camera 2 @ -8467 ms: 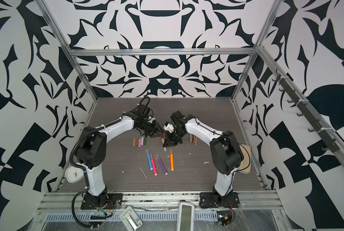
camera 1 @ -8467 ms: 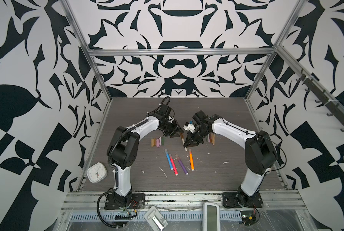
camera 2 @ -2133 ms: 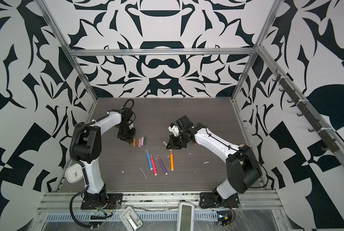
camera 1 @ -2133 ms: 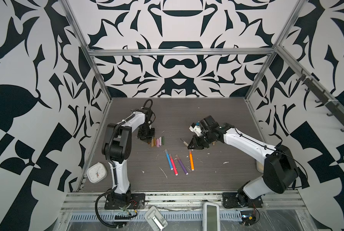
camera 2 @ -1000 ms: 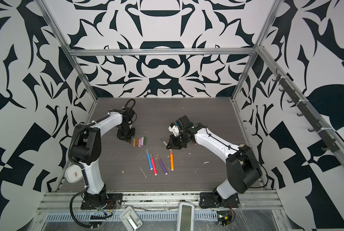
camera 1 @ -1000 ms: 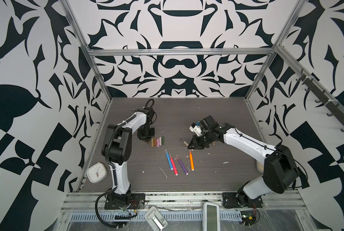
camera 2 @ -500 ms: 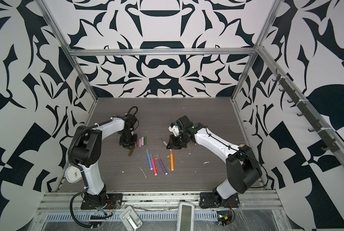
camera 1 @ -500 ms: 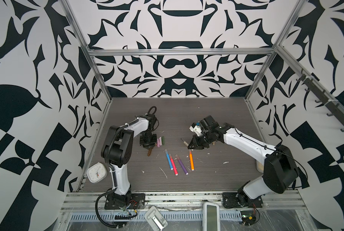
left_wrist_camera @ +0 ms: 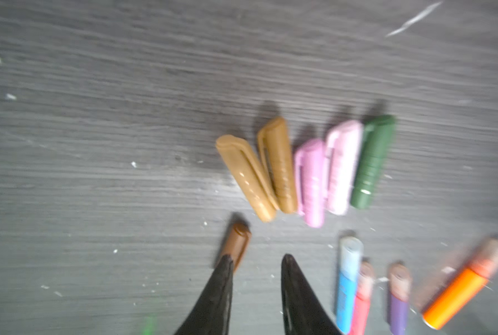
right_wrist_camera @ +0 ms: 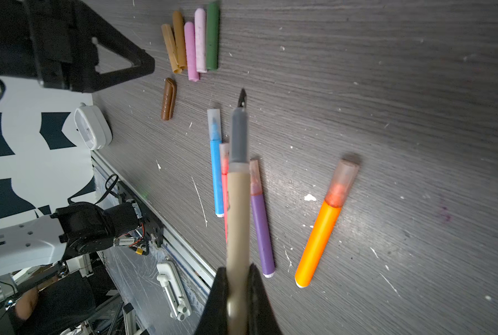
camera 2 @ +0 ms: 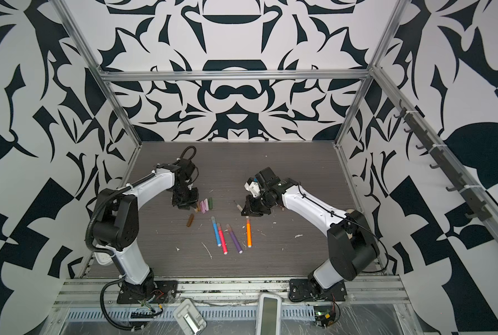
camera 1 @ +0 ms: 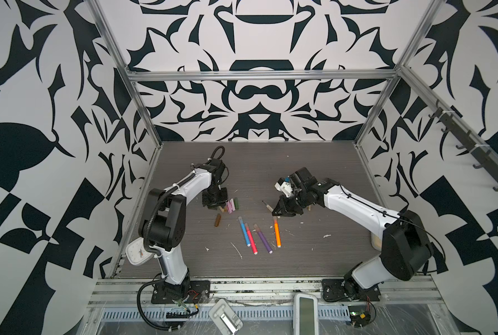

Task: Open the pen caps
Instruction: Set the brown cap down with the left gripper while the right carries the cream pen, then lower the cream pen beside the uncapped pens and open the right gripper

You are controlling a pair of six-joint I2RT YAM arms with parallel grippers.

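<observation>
The left gripper (left_wrist_camera: 256, 258), jaws apart and empty, hovers left of centre. Beside it five pen caps (left_wrist_camera: 311, 179) lie in a row: two gold, two pink, one green. A sixth, the brown cap (left_wrist_camera: 237, 242), lies just nearer. The right gripper (right_wrist_camera: 237, 266) clamps one uncapped beige pen (right_wrist_camera: 237, 203). Four capped pens (camera 2: 235, 235) lie nearer, at centre.

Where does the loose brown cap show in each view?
In a top view: brown cap alone, in front of cap row.
In a top view: brown cap, likewise.
Left wrist: it sits partly behind left claw.
Right wrist: it, off the row's gold end.
Landmark: cap row.
</observation>
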